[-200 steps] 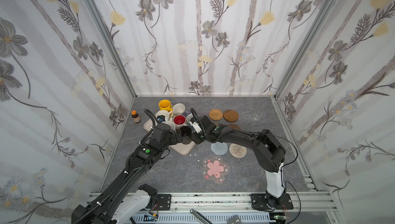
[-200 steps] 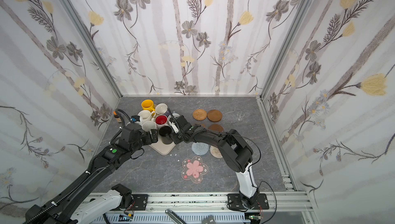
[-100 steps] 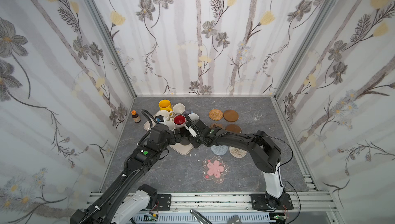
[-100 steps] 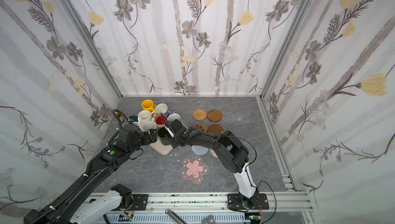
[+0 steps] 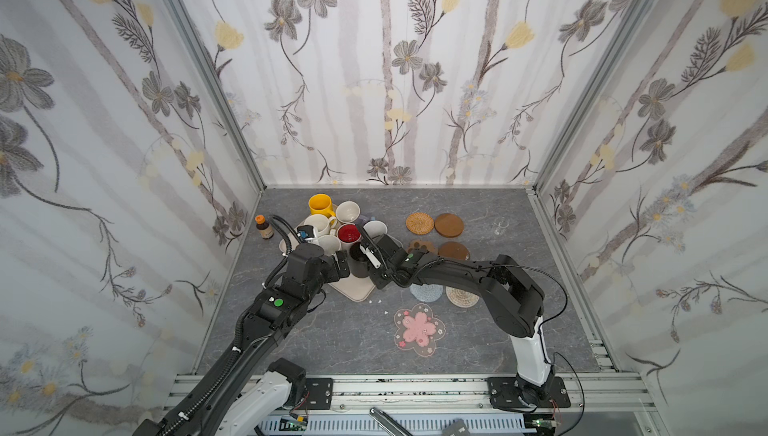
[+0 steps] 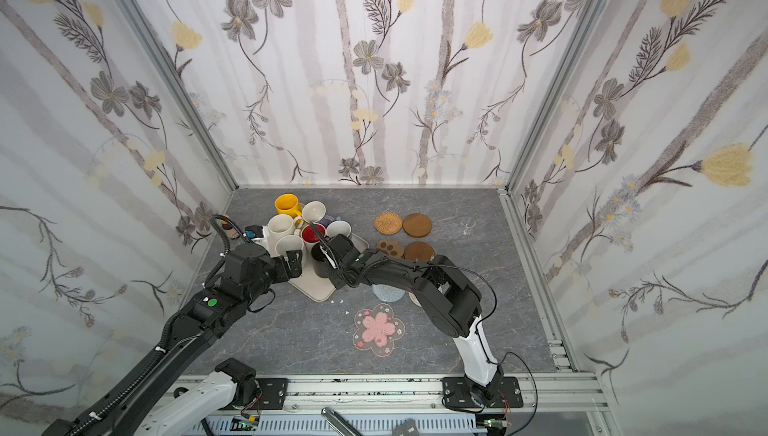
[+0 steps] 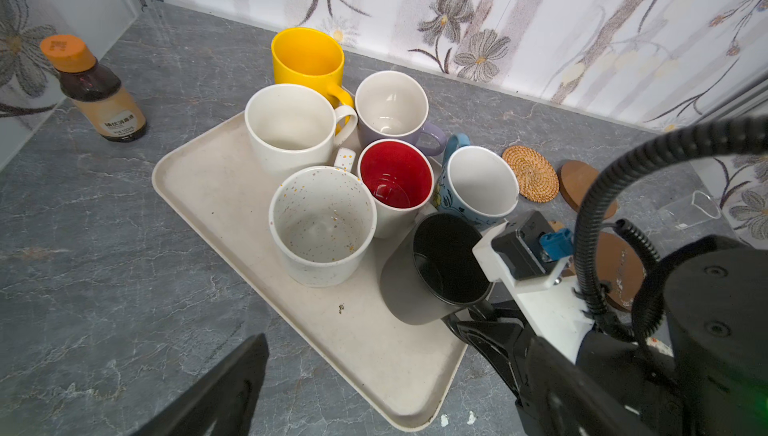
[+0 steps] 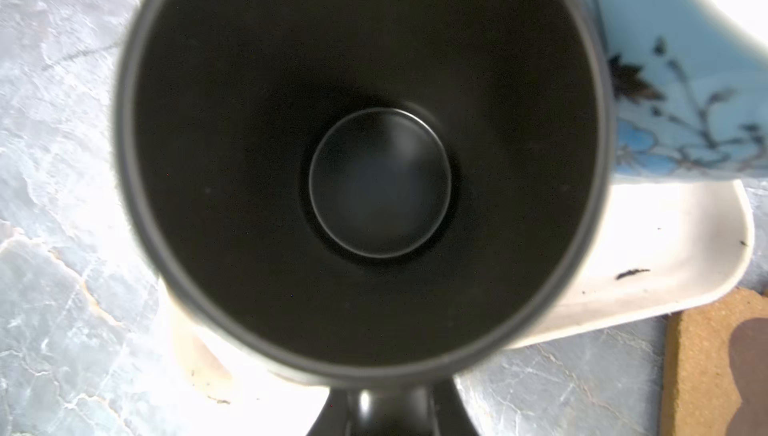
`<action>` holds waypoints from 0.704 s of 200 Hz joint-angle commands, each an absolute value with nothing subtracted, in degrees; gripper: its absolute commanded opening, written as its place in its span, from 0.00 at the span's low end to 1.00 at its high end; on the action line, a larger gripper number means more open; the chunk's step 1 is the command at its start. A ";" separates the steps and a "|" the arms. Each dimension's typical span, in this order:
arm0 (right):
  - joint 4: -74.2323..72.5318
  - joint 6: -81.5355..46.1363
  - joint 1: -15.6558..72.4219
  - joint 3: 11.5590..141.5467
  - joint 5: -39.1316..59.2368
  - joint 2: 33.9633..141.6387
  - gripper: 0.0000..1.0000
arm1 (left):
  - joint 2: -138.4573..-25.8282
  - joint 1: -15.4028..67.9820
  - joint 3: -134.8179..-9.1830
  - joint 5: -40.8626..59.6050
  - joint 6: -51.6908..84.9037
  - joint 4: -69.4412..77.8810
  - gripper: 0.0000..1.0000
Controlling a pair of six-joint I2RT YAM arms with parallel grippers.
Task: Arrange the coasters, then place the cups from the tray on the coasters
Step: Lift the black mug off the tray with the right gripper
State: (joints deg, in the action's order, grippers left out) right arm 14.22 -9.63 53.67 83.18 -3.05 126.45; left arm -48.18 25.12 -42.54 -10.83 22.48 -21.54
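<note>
Black mug (image 7: 415, 288): tilted at the right edge of the tray (image 7: 208, 172), handle toward the right gripper (image 5: 373, 271). The gripper is at the handle; its jaws are hidden behind mug and arm, so a clamp cannot be told. Left gripper (image 5: 338, 267): fingers wide apart, just beside the mug, holding nothing. Surface: grey marbled tabletop (image 5: 332, 342); floral-papered walls (image 5: 374, 80). Knitted coaster (image 5: 426, 293): partly hidden under the right arm. Other mugs (image 7: 322, 226): six, crowded behind. Bottle (image 5: 264, 226): left of the tray.

We see seven cups (image 5: 328, 244) sitting close together, mouths up, at the far end of the beige tray (image 5: 353, 288). The black cup (image 5: 358, 261) is nearest us. Seven coasters (image 5: 449, 225) lie flat on the bench (image 5: 332, 338), right of the tray.
</note>
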 commanded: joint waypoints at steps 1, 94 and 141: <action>13.76 -10.76 53.88 83.32 -3.36 124.96 0.04 | -47.28 25.05 -42.30 -12.99 22.31 -20.04 1.00; 14.74 -14.71 52.36 74.50 -5.11 110.04 0.03 | -48.58 26.28 -46.55 -8.62 26.27 -20.04 1.00; 15.08 -17.04 47.55 67.20 -4.93 100.84 0.03 | -54.06 33.81 -48.64 -13.92 28.80 -19.36 1.00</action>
